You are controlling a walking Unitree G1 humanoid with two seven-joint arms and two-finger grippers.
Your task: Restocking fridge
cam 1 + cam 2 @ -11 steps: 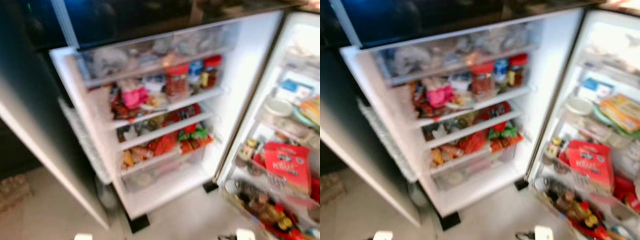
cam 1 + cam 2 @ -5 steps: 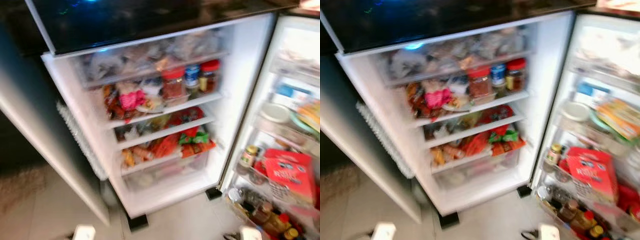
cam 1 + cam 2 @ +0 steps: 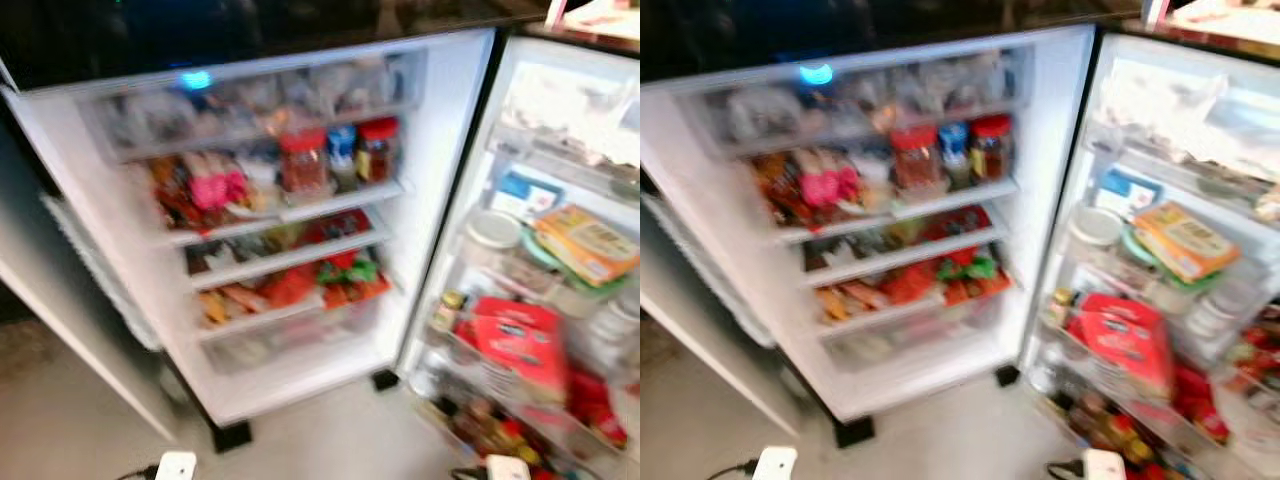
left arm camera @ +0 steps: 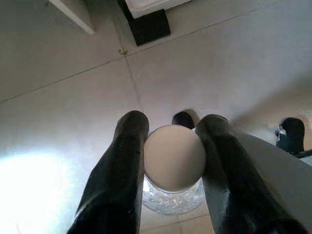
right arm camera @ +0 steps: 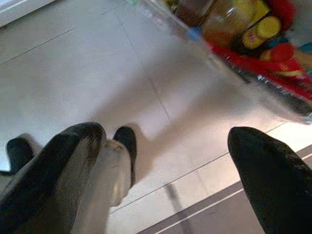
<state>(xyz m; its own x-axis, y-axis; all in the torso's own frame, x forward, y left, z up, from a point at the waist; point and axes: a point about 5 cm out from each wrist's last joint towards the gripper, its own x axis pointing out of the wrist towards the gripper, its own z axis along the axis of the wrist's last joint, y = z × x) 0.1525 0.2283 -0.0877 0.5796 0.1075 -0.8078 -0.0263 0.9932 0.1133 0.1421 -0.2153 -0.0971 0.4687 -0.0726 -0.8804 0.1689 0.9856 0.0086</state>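
Jar (image 4: 174, 168): clear ribbed glass with a round pale lid, pinched between the two black fingers of my left gripper (image 4: 171, 161), held low above the tiled floor (image 4: 63, 112). Lid faces the wrist camera; the contents cannot be made out.

Right gripper (image 5: 165, 165): fingers spread wide, nothing between them, hanging over the floor beside the lowest door bin (image 5: 253, 63) of bottles with yellow and red caps.

Fridge (image 3: 440, 170): right door open, inside lit, picture blurred. Since a second ago my head camera has swung, so the whole fridge sits further left in view and more of the right door shows; the goods themselves lie as they did.

Main compartment shelves (image 3: 290, 212): three jars with red and blue lids (image 3: 335, 158) upright in a row, a pink packet (image 3: 215, 188) beside them, red and green packets on the shelves below.

Right door: a red carton (image 3: 518, 345) in a bin, a yellow box (image 3: 585, 242) lying tilted above it, a white-lidded tub (image 3: 492, 232) near the hinge.
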